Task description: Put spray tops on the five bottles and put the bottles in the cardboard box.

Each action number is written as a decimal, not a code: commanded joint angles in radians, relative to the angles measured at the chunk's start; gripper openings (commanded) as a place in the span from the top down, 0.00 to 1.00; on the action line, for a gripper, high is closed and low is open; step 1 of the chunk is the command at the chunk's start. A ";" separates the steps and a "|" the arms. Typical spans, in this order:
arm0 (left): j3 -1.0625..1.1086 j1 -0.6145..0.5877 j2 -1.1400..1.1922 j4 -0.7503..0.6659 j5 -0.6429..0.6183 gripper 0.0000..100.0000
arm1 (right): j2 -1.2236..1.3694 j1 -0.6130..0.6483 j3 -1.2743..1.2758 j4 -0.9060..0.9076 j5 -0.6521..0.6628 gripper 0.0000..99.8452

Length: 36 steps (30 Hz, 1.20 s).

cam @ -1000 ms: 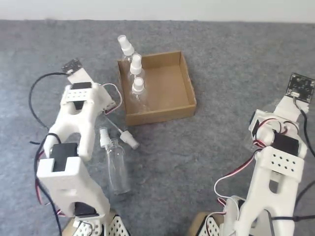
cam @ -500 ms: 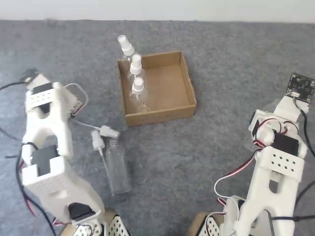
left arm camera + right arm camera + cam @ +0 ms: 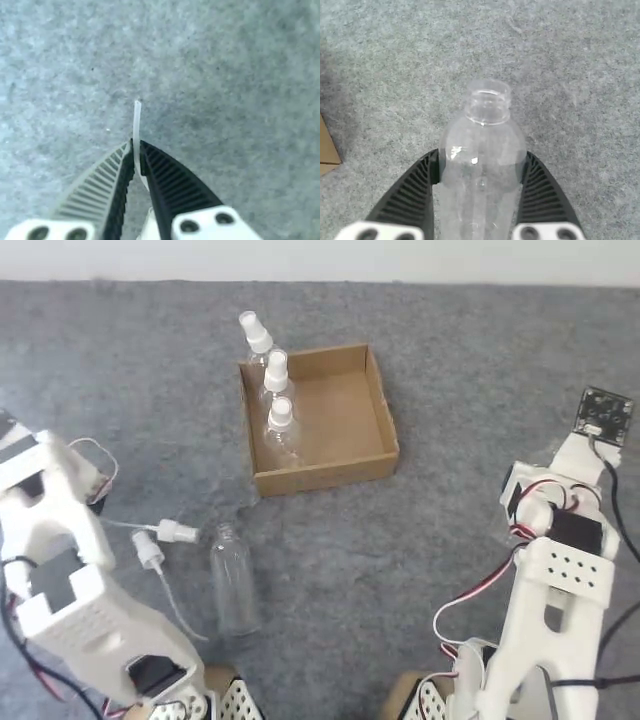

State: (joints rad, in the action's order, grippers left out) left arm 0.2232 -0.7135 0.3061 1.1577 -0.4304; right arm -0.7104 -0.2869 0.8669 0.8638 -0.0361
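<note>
The right gripper is clamped round the body of an uncapped bottle, neck pointing away from the wrist, probably so a top can be fed in. The left gripper is pinched shut on a thin dip tube, apparently that of the spray top lying on the grey carpet. Just beside it lie a second spray top and a bare bottle on its side. Farther off, the cardboard box holds three capped bottles along one wall, the farthest poking past the rim.
</note>
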 commanded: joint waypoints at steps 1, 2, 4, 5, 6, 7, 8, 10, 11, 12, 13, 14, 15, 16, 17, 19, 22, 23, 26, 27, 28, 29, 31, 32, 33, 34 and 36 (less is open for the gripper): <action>-0.093 -0.015 -0.014 0.084 0.091 0.98 | -0.035 0.012 -0.006 -0.012 0.014 0.95; -0.113 -0.017 -0.014 0.123 0.109 0.98 | -0.035 0.012 -0.006 -0.012 0.014 0.95; -0.166 -0.025 -0.014 0.215 0.138 0.98 | -0.035 0.012 -0.006 -0.010 0.014 0.95; -0.200 -0.028 -0.014 0.269 0.149 0.98 | -0.035 0.012 -0.006 -0.010 0.014 0.95; -0.237 -0.029 -0.012 0.321 0.157 0.97 | -0.035 0.012 -0.006 -0.010 0.014 0.95; -0.274 -0.031 -0.012 0.370 0.157 0.95 | -0.035 0.012 -0.006 -0.010 0.014 0.95; -0.303 -0.032 -0.012 0.411 0.157 0.93 | -0.035 0.012 -0.006 -0.010 0.014 0.95; -0.352 -0.031 -0.006 0.480 0.157 0.85 | -0.035 0.012 -0.006 -0.010 0.014 0.95; -0.367 -0.031 -0.006 0.503 0.157 0.80 | -0.035 0.012 -0.006 -0.010 0.014 0.95; -0.381 -0.031 -0.006 0.523 0.155 0.75 | -0.035 0.012 -0.006 -0.010 0.014 0.95; -0.394 -0.029 -0.006 0.540 0.153 0.70 | -0.035 0.012 -0.006 -0.010 0.014 0.95; -0.400 -0.031 -0.008 0.549 0.153 0.66 | -0.035 0.012 -0.006 -0.010 0.014 0.95; -0.403 -0.031 -0.012 0.554 0.157 0.62 | -0.035 0.012 -0.006 -0.010 0.014 0.95; -0.404 -0.032 -0.014 0.555 0.157 0.60 | -0.035 0.012 -0.006 -0.010 0.014 0.95; -0.407 -0.032 -0.014 0.557 0.158 0.58 | -0.035 0.012 -0.006 -0.010 0.014 0.95; -0.412 -0.031 -0.014 0.555 0.180 0.59 | -0.035 0.012 -0.006 -0.010 0.014 0.95; -0.412 -0.026 -0.014 0.559 0.285 0.59 | -0.035 0.012 -0.006 -0.010 0.014 0.95; -0.412 -0.026 -0.014 0.559 0.316 0.59 | -0.035 0.012 -0.006 -0.010 0.014 0.95; -0.412 -0.032 -0.014 0.554 0.381 0.59 | -0.035 0.012 -0.006 -0.010 0.014 0.95; -0.412 -0.032 -0.014 0.557 0.393 0.59 | -0.035 0.012 -0.006 -0.010 0.014 0.95; -0.410 -0.032 -0.014 0.559 0.404 0.59 | -0.035 0.012 -0.006 -0.010 0.014 0.95; -0.409 -0.034 -0.014 0.560 0.411 0.59 | -0.035 0.012 -0.006 -0.010 0.014 0.95; -0.407 -0.043 -0.014 0.577 0.413 0.60 | -0.035 0.012 -0.006 -0.010 0.014 0.95; -0.407 -0.051 -0.014 0.582 0.413 0.61 | -0.035 0.012 -0.006 -0.010 0.014 0.95; -0.407 -0.055 -0.014 0.583 0.413 0.63 | -0.035 0.012 -0.006 -0.010 0.014 0.95; -0.407 -0.064 -0.011 0.583 0.413 0.65 | -0.035 0.012 -0.006 -0.010 0.014 0.95; -0.406 -0.083 -0.003 0.583 0.414 0.70 | -0.035 0.012 -0.006 -0.010 0.014 0.95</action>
State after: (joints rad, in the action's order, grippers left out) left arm -0.1312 -0.7718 0.3061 1.7146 -0.0284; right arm -0.7104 -0.2885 0.8669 0.8638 -0.0361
